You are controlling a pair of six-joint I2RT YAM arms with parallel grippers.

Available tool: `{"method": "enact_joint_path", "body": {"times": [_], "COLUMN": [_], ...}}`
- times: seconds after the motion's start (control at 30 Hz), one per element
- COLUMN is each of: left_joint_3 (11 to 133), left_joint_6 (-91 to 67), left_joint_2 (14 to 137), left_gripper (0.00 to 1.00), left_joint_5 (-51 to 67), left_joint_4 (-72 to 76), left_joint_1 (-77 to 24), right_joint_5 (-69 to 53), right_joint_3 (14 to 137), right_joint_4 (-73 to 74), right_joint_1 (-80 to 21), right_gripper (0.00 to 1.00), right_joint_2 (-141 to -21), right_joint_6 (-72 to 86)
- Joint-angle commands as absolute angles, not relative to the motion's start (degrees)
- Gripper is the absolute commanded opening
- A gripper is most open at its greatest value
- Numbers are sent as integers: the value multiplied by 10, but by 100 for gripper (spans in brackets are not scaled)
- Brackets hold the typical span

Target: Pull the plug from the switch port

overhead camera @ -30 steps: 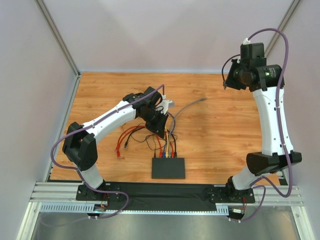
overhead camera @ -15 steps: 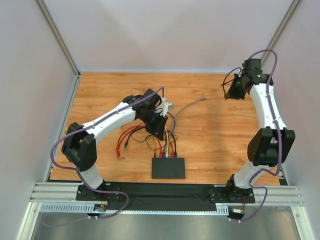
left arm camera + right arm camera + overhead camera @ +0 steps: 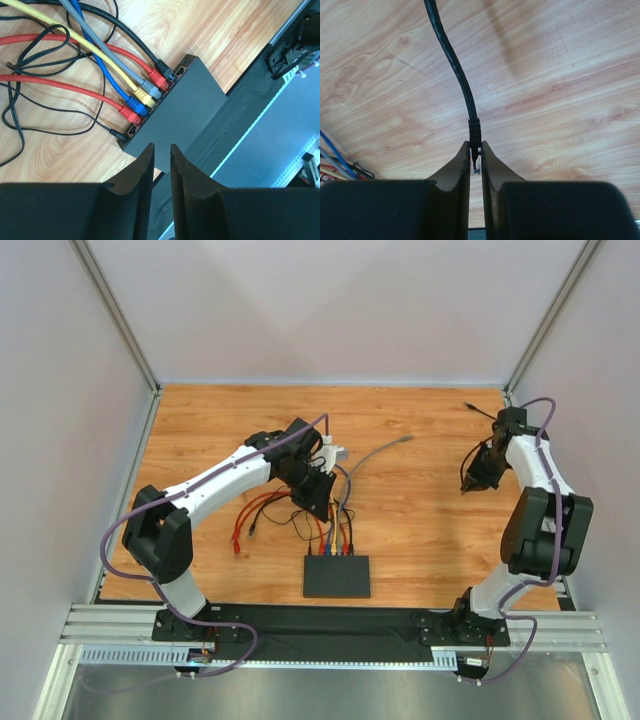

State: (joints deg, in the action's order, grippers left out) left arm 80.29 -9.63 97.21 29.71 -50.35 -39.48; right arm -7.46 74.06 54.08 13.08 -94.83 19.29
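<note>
Switch [image 3: 337, 576] sits mid near edge of the table [image 3: 430, 530], coloured plugs [image 3: 145, 97] along its far side. Left gripper [image 3: 161, 146] hovers above, jaws slightly parted, empty — right gripper [image 3: 475, 145] pinches a black plug [image 3: 475, 131]. Plugs look stiff, cables limp — grip the boot.

Left arm [image 3: 215, 480] reaching inward, jaws narrowly parted; right arm [image 3: 532, 465] folded, jaws pinched tight.

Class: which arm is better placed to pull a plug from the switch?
Left: the left gripper hangs open by the switch and its plugs; the right gripper, far off, is shut on a black plug.
</note>
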Motion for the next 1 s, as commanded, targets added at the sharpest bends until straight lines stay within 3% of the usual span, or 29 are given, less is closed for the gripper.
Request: {"method": "enact_joint_path", "body": {"times": [0.0,0.27,0.33,0.47,0.57,0.8,0.97], "left_joint_3": [805,820,819,819,823,823,791], "left_joint_6": [-81,-83,-83,-83,-87,-89,-102], "left_joint_2": [955,976,976,978,983,1010,1028], "left_gripper": [27,26,26,27,26,26,25], "left_joint_5": [309,333,332,340,347,354,367], "left_joint_4": [-497,-499,-501,-507,-509,-511,-493], "left_joint_1": [-392,-393,-392,-392,-392,-392,-392], "right_joint_5": [-28,20,29,49,79,49,-118], "right_joint_3": [738,708,714,724,737,743,695], "right_joint_4": [562,574,570,584,606,627,557], "right_joint_1": [129,130,128,119,101,-25,-149], "right_gripper": [0,1,5,43,55,60,59], "right_joint_2": [-993,-1053,-1061,-1067,-1056,-946,-900], "right_joint_6": [172,184,185,190,192,186,176]}}
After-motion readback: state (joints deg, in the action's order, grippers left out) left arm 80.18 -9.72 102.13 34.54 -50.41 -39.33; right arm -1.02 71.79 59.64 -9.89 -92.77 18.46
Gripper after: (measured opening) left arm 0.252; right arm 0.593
